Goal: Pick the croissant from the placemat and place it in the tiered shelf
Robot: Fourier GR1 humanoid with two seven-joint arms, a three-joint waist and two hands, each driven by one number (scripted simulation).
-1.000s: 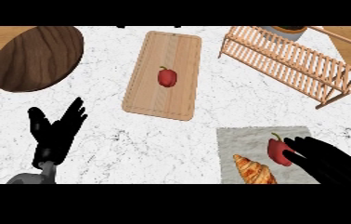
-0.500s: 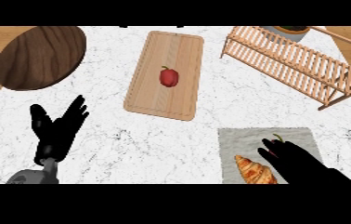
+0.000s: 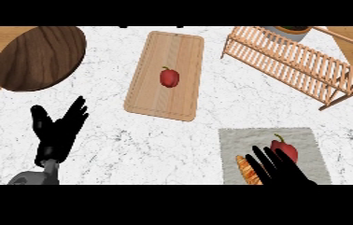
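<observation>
The croissant (image 3: 244,169) lies on the grey placemat (image 3: 238,140) at the lower right, mostly hidden by my right hand (image 3: 279,169). That hand hovers over it with fingers spread and straight, pointing away from me, holding nothing. A red bell pepper (image 3: 285,150) sits on the placemat just beyond the fingertips. The wooden tiered shelf (image 3: 293,60) stands at the upper right. My left hand (image 3: 59,130) rests open at the lower left, fingers up.
A wooden cutting board (image 3: 151,88) with a second red pepper (image 3: 169,77) lies in the middle of the marble counter. A round dark wooden board (image 3: 38,56) sits at the upper left. A light grey bowl (image 3: 293,29) shows behind the shelf.
My right hand has pulled back towards the lower edge and left, uncovering the pepper on the placemat and now covering the croissant. The left hand has stayed in place.
</observation>
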